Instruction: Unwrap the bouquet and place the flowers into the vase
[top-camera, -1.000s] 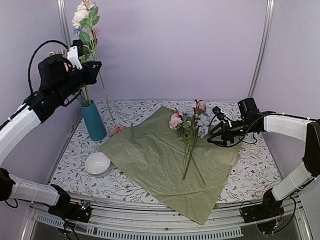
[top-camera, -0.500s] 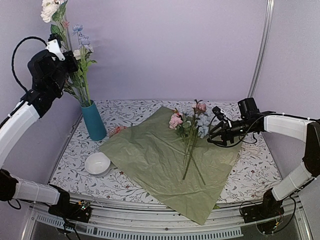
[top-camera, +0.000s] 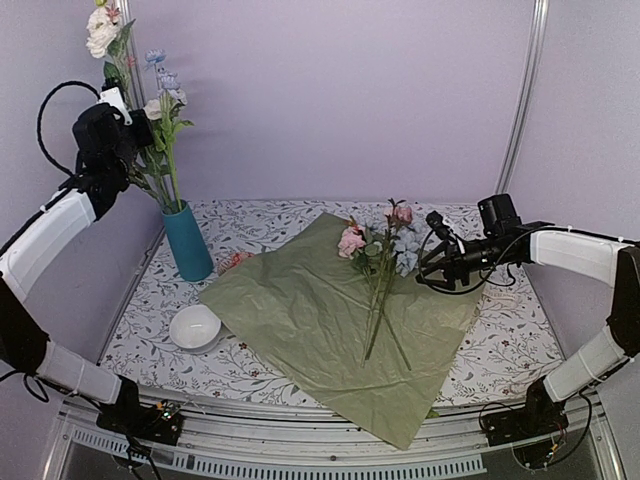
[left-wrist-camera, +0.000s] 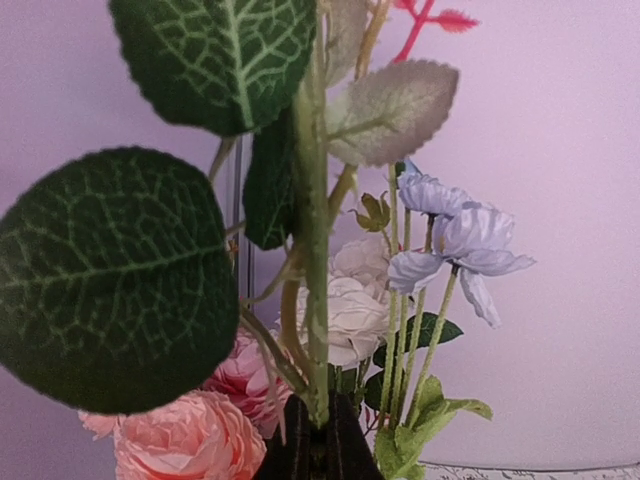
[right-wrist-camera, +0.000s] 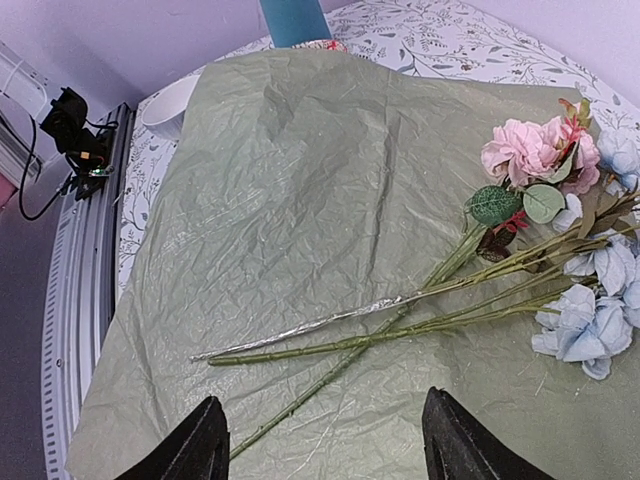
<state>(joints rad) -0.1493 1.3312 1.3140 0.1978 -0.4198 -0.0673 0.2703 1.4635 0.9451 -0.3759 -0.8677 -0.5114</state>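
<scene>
the left pincer, clenched on one stem, has swung it upright at the vase among the others — letting go looks next; right pincer hangs released beside the remaining flowers on the green sheet.

right gripper: lower picture edge crops it, tips only
vase: upper edge crops all but base
white bowl: half behind green sheet

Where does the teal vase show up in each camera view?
Top external: the vase stands far left, beside the green sheet's corner.
Left wrist: not in it; only flowers close up.
Right wrist: its lower part, cut by the top edge.
Shared landmark: the white bowl, near the vase in top and right-wrist views.
</scene>
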